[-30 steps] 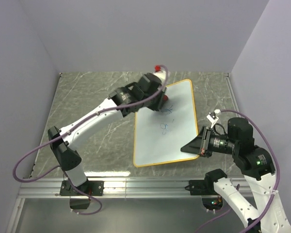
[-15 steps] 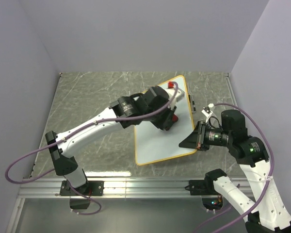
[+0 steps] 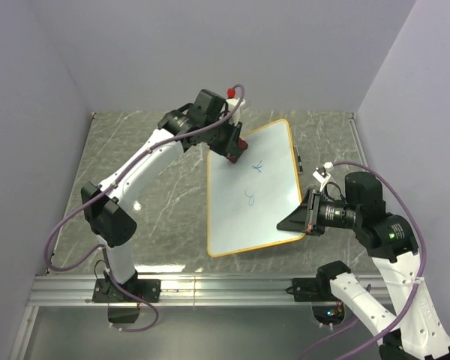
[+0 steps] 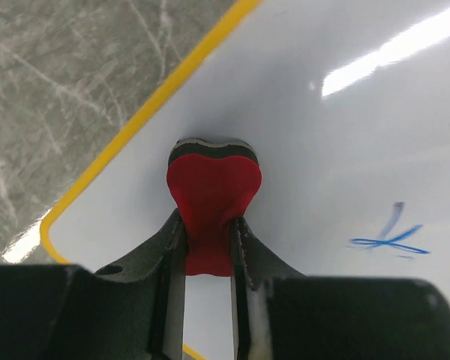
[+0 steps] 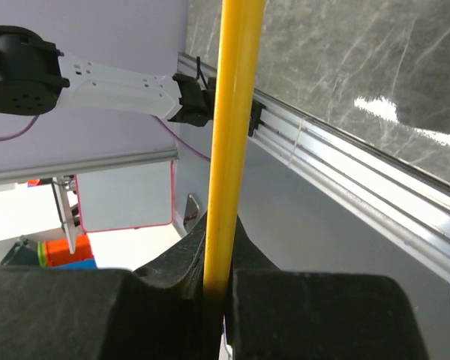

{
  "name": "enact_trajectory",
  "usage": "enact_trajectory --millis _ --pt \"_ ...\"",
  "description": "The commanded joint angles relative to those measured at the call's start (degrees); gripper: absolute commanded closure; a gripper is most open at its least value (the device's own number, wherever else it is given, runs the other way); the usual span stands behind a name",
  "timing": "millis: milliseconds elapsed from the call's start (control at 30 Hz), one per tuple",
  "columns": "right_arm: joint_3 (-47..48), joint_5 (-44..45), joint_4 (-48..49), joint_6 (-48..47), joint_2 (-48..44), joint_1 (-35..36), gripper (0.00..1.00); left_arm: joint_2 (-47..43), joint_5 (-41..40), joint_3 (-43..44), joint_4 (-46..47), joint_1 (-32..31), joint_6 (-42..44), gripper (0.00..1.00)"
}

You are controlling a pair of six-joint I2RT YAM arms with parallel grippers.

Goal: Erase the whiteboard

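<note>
The whiteboard (image 3: 244, 214) is held up above the table, white with a yellow rim, and carries two small blue marks (image 3: 255, 184) near its middle. My left gripper (image 3: 236, 146) is shut on a red eraser (image 4: 212, 191), which presses on the board near its far left corner. A blue scribble (image 4: 390, 240) shows to the eraser's right in the left wrist view. My right gripper (image 3: 304, 223) is shut on the board's near right edge. In the right wrist view the yellow rim (image 5: 229, 150) runs up from between the jaws.
The table is grey marble (image 3: 146, 161) with purple walls around it. A metal rail (image 3: 225, 285) runs along the near edge by both arm bases. A small dark object (image 3: 298, 161) lies just right of the board.
My left gripper swept the eraser down over the board's middle, then back up to the far left corner. The blue marks are fewer than before. The right gripper kept its hold on the board's edge.
</note>
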Motion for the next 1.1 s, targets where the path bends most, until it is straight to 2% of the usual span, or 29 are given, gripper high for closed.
enact_trajectory --millis 0,33,200,333,433,533,633,733,867,1067 --pt "4.0 -17.0 18.9 -7.2 -1.7 1.1 1.0 1.1 4.7 4.5 -0.1 -7.3 3.6 1.0" --pt "4.2 -17.0 18.4 -7.6 -1.3 1.2 1.0 1.3 4.3 5.0 -1.0 -10.2 4.3 1.0" --pt "5.5 -15.5 17.7 -9.4 0.7 1.8 1.0 0.2 7.7 4.4 -4.2 -16.3 4.0 1.0" --pt "6.4 -14.3 16.3 -10.9 1.6 1.8 1.0 -4.9 6.4 -2.0 -7.5 -19.5 1.6 1.0" --pt "6.4 -14.5 16.6 -10.5 1.5 1.9 1.0 -11.9 3.5 -14.5 -5.3 -19.4 -0.8 1.0" --pt "6.1 -14.5 16.5 -10.5 1.2 1.9 1.0 -17.4 2.2 -22.5 -1.8 -17.0 -3.2 1.0" --pt "6.0 -14.7 16.6 -10.2 1.0 2.0 1.0 -19.6 -1.6 -26.6 -0.3 -13.8 -4.9 1.0" --pt "5.9 -15.0 16.8 -9.9 0.9 2.3 1.0 -20.4 -4.0 -29.2 2.8 -11.8 -5.1 1.0" --pt "6.6 -14.7 16.6 -10.1 1.1 2.6 1.0 -19.0 -2.6 -27.2 1.9 -12.4 -5.6 1.0" --pt "6.6 -14.2 16.4 -10.4 1.3 2.6 1.0 -21.1 2.2 -25.1 9.8 -20.4 -10.0 1.0"
